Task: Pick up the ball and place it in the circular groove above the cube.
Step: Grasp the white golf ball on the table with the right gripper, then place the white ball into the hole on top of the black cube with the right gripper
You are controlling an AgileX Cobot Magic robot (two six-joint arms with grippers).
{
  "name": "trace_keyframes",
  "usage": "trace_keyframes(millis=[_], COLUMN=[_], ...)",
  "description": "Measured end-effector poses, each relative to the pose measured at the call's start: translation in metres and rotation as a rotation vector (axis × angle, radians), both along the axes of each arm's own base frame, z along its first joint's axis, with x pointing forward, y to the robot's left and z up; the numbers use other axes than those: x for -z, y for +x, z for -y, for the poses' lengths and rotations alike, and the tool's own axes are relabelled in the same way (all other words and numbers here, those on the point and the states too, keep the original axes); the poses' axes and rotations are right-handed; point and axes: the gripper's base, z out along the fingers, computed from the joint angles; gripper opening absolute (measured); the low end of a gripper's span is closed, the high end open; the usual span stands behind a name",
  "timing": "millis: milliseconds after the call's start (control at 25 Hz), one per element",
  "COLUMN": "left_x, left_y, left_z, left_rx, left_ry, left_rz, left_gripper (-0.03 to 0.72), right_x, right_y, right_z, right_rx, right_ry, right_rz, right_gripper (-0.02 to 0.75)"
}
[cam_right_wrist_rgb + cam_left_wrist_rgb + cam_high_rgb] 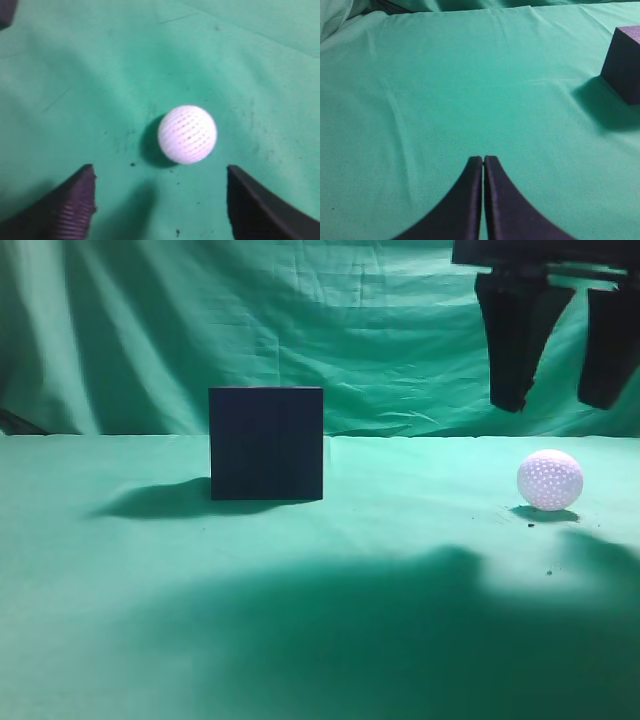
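Your right claw was cut off at the frame top, jaws spread wide and empty above the small white dimpled ball on the green cloth tabletop. The matte dark cube stood well left, its top partly seen. Your left claw was closed, empty.

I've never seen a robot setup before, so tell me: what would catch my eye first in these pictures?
Probably the white dimpled ball, bright against the green cloth on the right. Directly above it hangs the right hand, its two dark fingers spread wide and not touching the ball. Left of centre stands a dark, near-black cube, well apart from the ball; the left hand shows only in its own wrist view, fingers pressed together over bare cloth.
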Motion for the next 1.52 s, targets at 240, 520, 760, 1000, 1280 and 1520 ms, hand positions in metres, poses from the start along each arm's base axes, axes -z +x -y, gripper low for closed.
trace_keyframes(millis=[240,520,760,1000,1280,1520], left_x=[0.000,0.000,0.000,0.000,0.000,0.000], left_y=[0.000,0.000,0.000,0.000,0.000,0.000], left_z=[0.000,0.000,0.000,0.000,0.000,0.000], left_rx=[0.000,0.000,0.000,0.000,0.000,0.000], left_ry=[0.000,0.000,0.000,0.000,0.000,0.000], left_rz=[0.000,0.000,0.000,0.000,0.000,0.000], left_gripper=[0.000,0.000,0.000,0.000,0.000,0.000], right_x=[0.020,0.044,0.048,0.061,0.039,-0.030], right_y=[0.019,0.030,0.034,0.035,0.047,0.059], right_z=[0.018,0.012,0.010,0.009,0.001,-0.037], right_rx=[0.109,0.105,0.106,0.109,0.116,-0.019], right_ry=[-0.004,-0.001,0.006,0.000,0.038,0.175], right_rz=[-0.036,-0.042,-0.031,-0.066,-0.062,0.081], right_gripper=[0.495,0.520,0.462,0.328,0.312,0.312])
